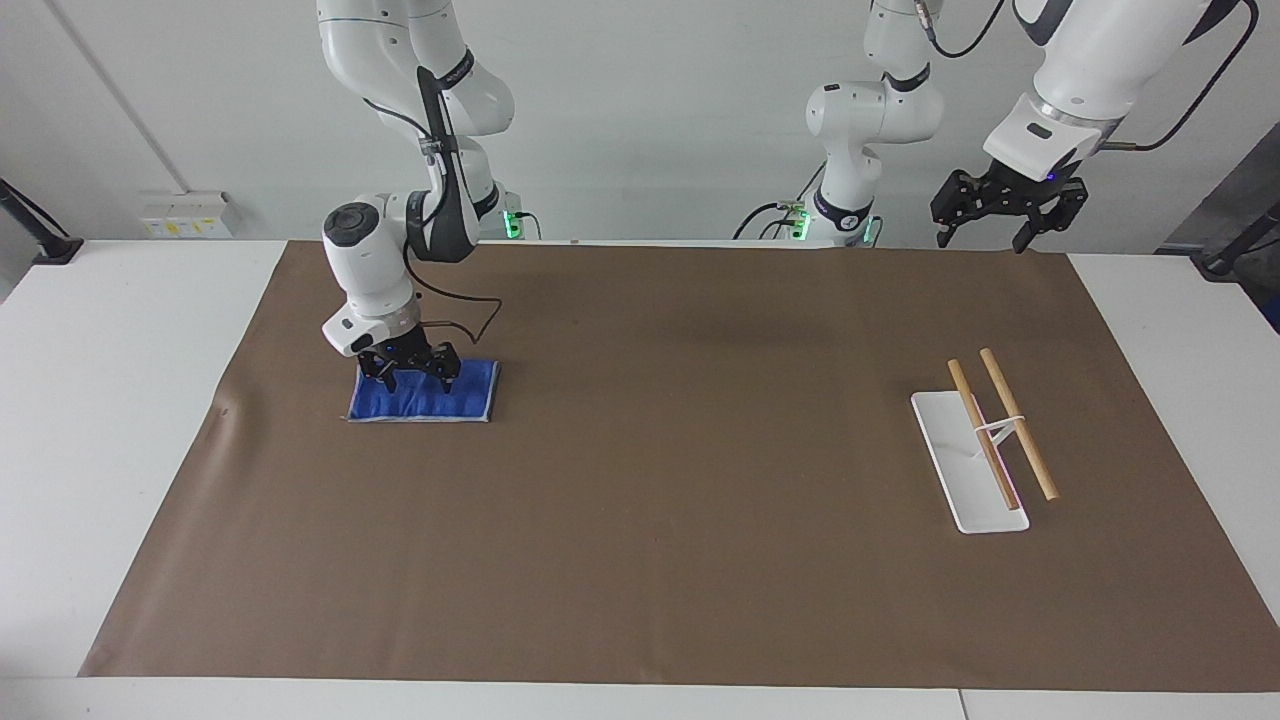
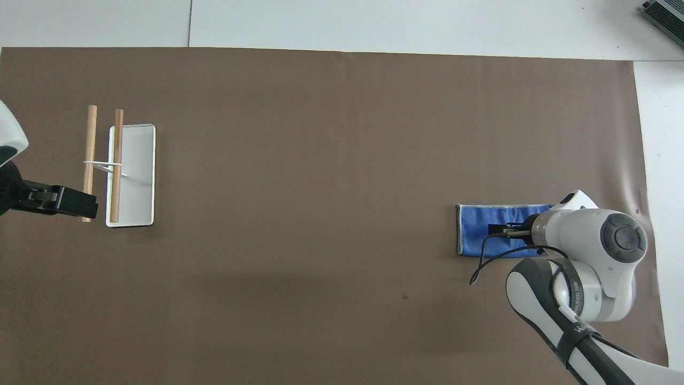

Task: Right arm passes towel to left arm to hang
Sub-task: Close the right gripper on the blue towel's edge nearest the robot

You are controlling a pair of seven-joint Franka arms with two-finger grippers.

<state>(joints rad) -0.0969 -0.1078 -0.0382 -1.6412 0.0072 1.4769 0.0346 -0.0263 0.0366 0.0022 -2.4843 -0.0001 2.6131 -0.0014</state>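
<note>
The right arm's jaws stood spread, tips down on the folded royal-blue towel, which lay flat near the tabletop's right-arm end. To lift cleanly, they needed to pinch every layer. The left arm's open jaws waited above the robot-side edge.

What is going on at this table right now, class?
The right gripper is down on the folded blue towel, fingers spread, with the cloth flat on the brown mat and not yet lifted. The left gripper waits open in the air at its own end, near the wooden-rod towel rack, which is bare.
</note>
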